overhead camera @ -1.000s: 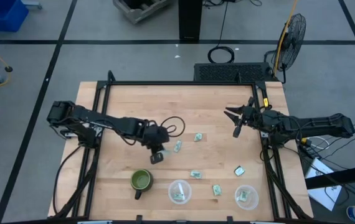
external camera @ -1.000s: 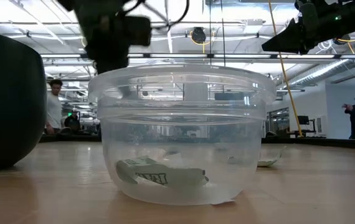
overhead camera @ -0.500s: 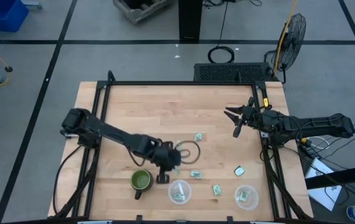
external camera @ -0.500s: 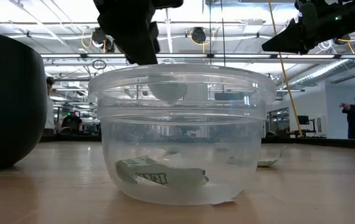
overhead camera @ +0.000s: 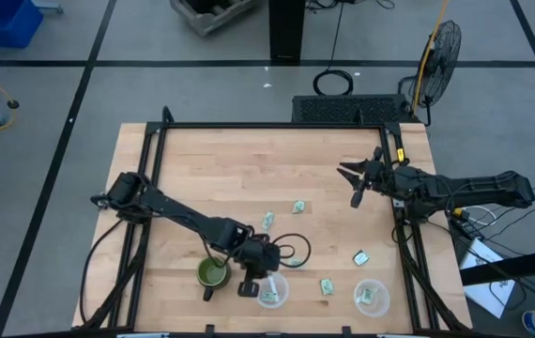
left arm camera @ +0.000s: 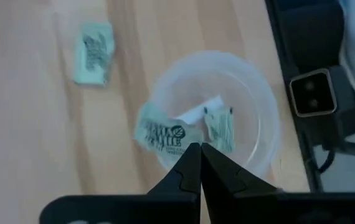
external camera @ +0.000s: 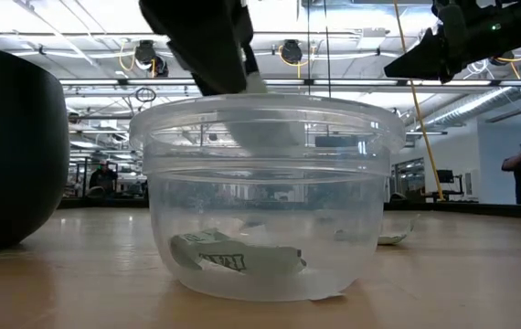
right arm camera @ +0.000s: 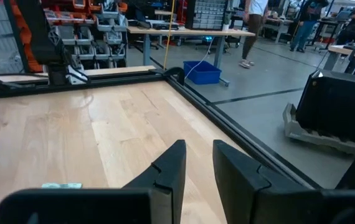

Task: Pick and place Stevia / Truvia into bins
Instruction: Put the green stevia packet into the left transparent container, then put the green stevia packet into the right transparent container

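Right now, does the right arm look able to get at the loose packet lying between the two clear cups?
Probably yes. The right pincer hovers empty over bare wood, and nothing stands between it and the packet. The left pincer is busy over the left cup, just beside, so it should approach carefully.

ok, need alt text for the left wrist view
The left gripper, fingers shut on a pale green sweetener packet, hangs over a clear plastic cup that already holds packets. Another packet lies on the wooden table beside the cup.
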You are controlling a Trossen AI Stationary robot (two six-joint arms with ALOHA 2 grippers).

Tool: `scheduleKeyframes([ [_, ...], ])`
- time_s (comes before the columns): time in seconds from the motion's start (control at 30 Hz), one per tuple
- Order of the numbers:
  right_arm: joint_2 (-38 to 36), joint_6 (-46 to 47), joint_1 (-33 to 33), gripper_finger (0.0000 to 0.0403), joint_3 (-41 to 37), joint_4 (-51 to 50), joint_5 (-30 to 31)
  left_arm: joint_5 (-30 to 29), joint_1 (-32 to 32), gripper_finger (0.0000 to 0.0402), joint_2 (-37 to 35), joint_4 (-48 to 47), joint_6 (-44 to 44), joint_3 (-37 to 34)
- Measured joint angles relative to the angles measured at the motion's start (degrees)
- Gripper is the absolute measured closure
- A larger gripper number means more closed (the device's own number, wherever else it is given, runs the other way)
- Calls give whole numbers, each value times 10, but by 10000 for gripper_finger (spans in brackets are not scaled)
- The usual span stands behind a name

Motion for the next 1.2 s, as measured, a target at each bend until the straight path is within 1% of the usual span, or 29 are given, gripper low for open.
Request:
scheduleKeyframes([
  [0.1, 2, 4, 0, 330, 0, 0, 0, 14, -8, 398, -1, 9, 1, -1],
  [0.23, 3, 4, 0, 330, 0, 0, 0, 18, -21, 393, -1, 26, 0, 0],
  [0.33, 3, 4, 0, 330, 0, 0, 0, 19, -26, 396, -1, 33, 1, 0],
  [0.57, 3, 4, 0, 330, 0, 0, -1, 23, -26, 389, -1, 34, -18, 0],
  [0.67, 3, 4, 0, 330, 0, 0, -1, 24, -20, 396, 2, 35, -13, 0],
  [0.77, 3, 4, 0, 330, 0, 0, -1, 47, -13, 396, 12, 34, -14, -1],
  [0.93, 5, 3, 0, 330, 0, 0, -1, 85, 1, 379, 43, 52, -15, -1],
  [1.0, 6, 2, 0, 330, 0, -2, -1, 82, 7, 377, 48, 50, -13, -1],
  [1.1, 9, 2, 0, 330, 0, -1, -1, 59, 15, 376, 47, 46, -23, -1],
  [1.2, 13, 0, 0, 330, 0, 0, -1, 57, 22, 376, 44, 44, -26, -1],
])
